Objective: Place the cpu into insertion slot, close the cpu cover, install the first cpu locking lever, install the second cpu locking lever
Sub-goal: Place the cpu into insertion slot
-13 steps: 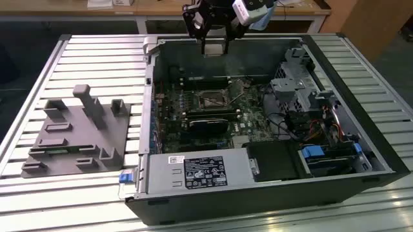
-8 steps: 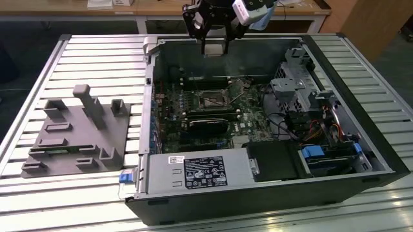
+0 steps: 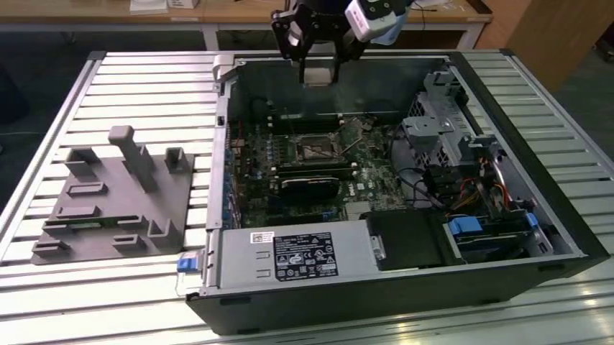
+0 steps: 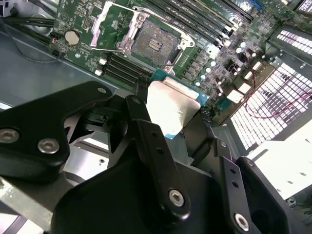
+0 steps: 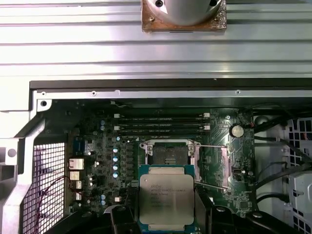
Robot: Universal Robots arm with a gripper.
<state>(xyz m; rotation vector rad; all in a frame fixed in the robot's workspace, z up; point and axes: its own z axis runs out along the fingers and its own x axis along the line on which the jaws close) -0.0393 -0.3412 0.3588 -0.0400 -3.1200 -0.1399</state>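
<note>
Gripper (image 3: 320, 68) hung high over open black computer case (image 3: 403, 302), near its far wall. Black fingers (image 4: 146, 131) pinched cpu (image 5: 166, 197) by 2 opposite edges, closed just to chip width. Cpu flat, square, smooth grey metal top, green rim. Bare square socket (image 5: 168, 155) lay on bumpy green board (image 5: 97, 131), open space above it. Thin silvery cpu cover (image 4: 114, 24) stood flipped open beside socket.

Even overhead room light. The ribbed silver aluminium tabletop (image 3: 144, 79) reflects brightly. In the second wrist view, glare washes out the top of the greyish metallic square cpu (image 4: 170, 109). The interior of the open black computer case (image 3: 384, 305) lies in dim shadow.
</note>
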